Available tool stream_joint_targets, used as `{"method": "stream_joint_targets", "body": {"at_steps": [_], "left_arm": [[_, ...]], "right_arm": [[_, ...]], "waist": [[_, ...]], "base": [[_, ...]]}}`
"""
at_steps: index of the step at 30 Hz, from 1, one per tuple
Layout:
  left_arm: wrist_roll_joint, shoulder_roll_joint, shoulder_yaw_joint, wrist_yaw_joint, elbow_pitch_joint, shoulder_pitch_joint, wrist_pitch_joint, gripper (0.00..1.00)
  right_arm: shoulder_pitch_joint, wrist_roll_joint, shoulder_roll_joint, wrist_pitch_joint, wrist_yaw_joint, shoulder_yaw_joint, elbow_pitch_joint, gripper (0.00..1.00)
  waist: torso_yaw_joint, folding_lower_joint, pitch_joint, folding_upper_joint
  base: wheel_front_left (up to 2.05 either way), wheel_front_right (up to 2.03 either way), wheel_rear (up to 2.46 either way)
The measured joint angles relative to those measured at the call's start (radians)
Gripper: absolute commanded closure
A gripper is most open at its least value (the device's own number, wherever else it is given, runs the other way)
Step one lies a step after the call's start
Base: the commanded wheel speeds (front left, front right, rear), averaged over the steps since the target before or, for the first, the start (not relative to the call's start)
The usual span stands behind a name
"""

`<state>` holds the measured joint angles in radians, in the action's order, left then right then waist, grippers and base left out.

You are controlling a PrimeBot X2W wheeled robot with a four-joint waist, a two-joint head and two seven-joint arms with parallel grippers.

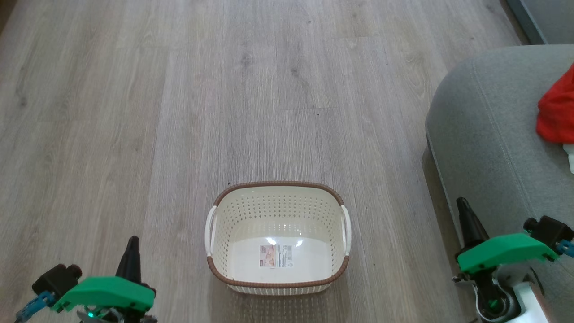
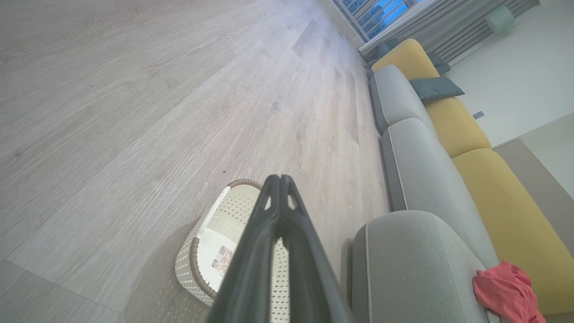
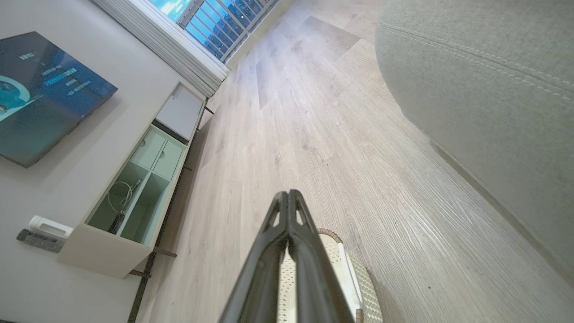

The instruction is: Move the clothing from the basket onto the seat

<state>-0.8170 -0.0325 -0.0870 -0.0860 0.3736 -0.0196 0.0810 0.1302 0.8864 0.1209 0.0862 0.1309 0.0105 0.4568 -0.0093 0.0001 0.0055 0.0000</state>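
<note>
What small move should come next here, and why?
Probably just park both arms and stop: the oval cream perforated plastic basket holds only its label sticker, the bright red fabric clothing lies on the large grey upholstered seat, and left gripper and right gripper are shut, empty.

Open pale wood-plank floor [image 1: 179, 112] surrounds my oval cream perforated plastic basket [image 1: 278, 210]; the large grey fabric seat [image 1: 484, 125] walls off my right side.

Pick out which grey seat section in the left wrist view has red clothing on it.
The nearest grey seat, at the picture's bottom: red clothing lies on it. The two sections beyond carry nothing red.
</note>
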Motion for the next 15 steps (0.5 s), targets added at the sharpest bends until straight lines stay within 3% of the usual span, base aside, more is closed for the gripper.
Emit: {"method": "stream_joint_targets", "body": {"at_steps": [15], "left_arm": [[-0.182,0.0,0.0,-0.009,-0.02,0.0,-0.044,1.0]], "right_arm": [[-0.003,0.165,-0.019,-0.044,0.0,-0.034,-0.039,1.0]], "waist": [[0.002,0.0,-0.001,0.0]], "base": [[0.0,0.0,0.0]]}}
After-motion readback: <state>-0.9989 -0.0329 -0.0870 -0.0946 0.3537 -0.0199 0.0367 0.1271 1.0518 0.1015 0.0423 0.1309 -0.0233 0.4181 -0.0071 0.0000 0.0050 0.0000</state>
